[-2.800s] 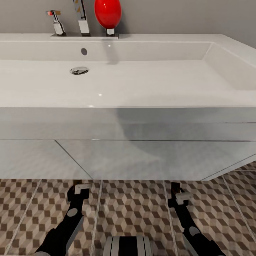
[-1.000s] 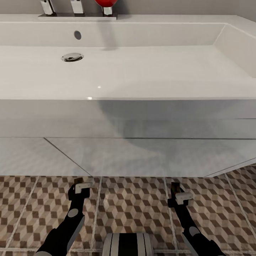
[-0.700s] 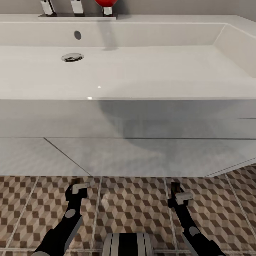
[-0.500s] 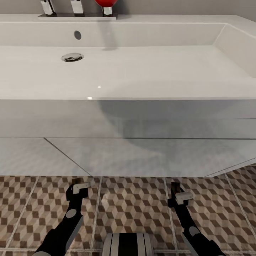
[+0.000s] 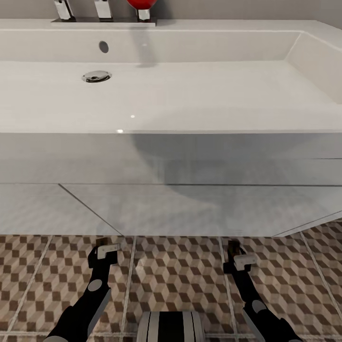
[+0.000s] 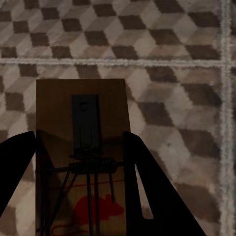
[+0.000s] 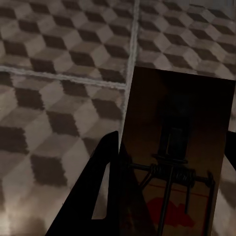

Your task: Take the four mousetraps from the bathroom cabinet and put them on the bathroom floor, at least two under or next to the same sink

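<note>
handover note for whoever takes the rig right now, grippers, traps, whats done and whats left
Left gripper: shut on a mousetrap, low over the bathroom floor.
Right gripper: shut on a second mousetrap, also just above the tiles.
Both hang right in front of the bathroom sink vanity.
Done: two traps carried to the sink.
Left: release both here on the tiles beside the vanity. No other traps or the cabinet are in sight, so judge the remaining two yourself.

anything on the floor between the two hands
Head view: only bare patterned bathroom floor between the left hand and right hand; each holds a mousetrap.
</note>
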Tool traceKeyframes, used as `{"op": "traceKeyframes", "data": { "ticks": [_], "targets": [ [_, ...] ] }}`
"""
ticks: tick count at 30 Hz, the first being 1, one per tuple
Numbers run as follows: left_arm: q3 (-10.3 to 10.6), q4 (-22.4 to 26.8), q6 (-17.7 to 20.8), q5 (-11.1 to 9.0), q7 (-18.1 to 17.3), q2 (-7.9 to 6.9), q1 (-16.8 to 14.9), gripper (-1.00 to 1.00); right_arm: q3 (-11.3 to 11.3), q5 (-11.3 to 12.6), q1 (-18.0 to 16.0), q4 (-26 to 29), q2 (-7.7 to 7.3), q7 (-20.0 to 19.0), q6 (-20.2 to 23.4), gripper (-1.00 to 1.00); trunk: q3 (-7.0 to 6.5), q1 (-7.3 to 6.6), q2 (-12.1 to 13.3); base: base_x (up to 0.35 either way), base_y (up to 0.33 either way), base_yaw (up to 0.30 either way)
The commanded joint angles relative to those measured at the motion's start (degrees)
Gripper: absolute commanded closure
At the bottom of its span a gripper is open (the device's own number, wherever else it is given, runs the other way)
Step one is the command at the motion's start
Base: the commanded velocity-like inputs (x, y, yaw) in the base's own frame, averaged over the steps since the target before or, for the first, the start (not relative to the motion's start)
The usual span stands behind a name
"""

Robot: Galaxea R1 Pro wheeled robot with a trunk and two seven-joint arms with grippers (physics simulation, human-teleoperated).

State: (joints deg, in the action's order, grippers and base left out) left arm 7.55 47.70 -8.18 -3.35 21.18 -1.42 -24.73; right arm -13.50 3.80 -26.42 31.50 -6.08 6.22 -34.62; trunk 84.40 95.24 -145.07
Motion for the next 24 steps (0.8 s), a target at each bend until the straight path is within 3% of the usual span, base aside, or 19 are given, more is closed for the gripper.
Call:
{"op": "traceKeyframes", "data": {
  "ticks": [1, 24],
  "targets": [
    [0.4, 0.0, -0.2, -0.3, 0.5, -0.08, 0.0, 1.0, -0.5, 0.5, 0.0, 0.3, -0.08, 0.3, -0.2, 1.0, 0.03, -0.01, 0.0, 0.0, 0.0, 0.0],
    [0.6, 0.0, 0.1, -0.3, 0.8, 0.01, 0.0, 1.0, -0.5, 0.6, -0.1, 1.7, -0.53, 0.2, 0.0, 1.0, 0.03, -0.01, 0.0, 0.0, 0.0, 0.0]
  ]
}}
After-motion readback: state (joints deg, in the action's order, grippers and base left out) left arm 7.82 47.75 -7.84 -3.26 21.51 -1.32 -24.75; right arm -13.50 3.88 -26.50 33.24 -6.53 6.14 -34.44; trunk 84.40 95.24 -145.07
